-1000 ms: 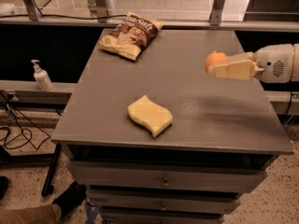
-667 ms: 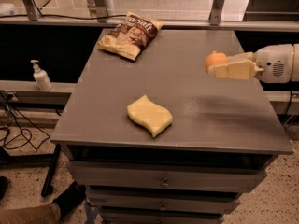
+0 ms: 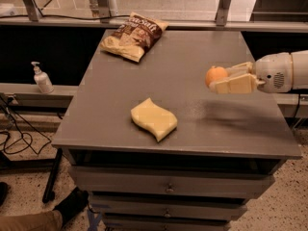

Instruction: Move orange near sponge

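Observation:
The orange [image 3: 215,74], small and round, sits between the cream fingers [image 3: 236,84] of my gripper [image 3: 219,78], which reaches in from the right and holds it above the grey table [image 3: 187,47]. The gripper is shut on the orange. The pale yellow sponge [image 3: 154,119] with wavy edges lies flat near the table's front edge, left of and below the gripper, well apart from the orange.
A brown and cream crisp bag [image 3: 133,35] lies at the table's back left. A soap dispenser [image 3: 42,79] stands on a ledge to the left. Drawers [image 3: 168,189] are under the table. A person's leg [image 3: 29,220] shows bottom left.
The gripper with the orange has moved a little left and down, toward the sponge. The sponge and bag have not moved.

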You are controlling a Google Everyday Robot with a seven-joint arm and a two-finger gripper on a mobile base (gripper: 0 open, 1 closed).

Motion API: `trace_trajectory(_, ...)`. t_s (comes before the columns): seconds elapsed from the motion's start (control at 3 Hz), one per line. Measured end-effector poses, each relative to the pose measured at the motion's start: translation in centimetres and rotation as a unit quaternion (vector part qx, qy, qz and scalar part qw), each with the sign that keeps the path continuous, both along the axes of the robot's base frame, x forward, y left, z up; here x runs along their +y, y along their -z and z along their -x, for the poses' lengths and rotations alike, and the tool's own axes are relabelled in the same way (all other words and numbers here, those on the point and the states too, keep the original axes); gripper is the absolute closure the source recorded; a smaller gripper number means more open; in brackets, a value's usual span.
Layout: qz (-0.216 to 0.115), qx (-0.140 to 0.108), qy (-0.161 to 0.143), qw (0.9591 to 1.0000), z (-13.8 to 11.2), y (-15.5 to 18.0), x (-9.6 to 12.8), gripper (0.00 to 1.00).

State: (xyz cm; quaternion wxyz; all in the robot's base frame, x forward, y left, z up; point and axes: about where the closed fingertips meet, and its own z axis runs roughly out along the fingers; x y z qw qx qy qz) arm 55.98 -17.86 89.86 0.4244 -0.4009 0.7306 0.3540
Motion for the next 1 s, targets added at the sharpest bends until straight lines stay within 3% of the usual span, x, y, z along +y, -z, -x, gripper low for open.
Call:
trace_trajectory(0.67, 0.059, -0.009, -0.05, 0.9969, 3.8, 2.8, -0.8, 1.0)
trace_trajectory(1.0, 0.065, -0.005, -0.073, 0.9952, 5.4, 3.8, -0.3, 1.0)
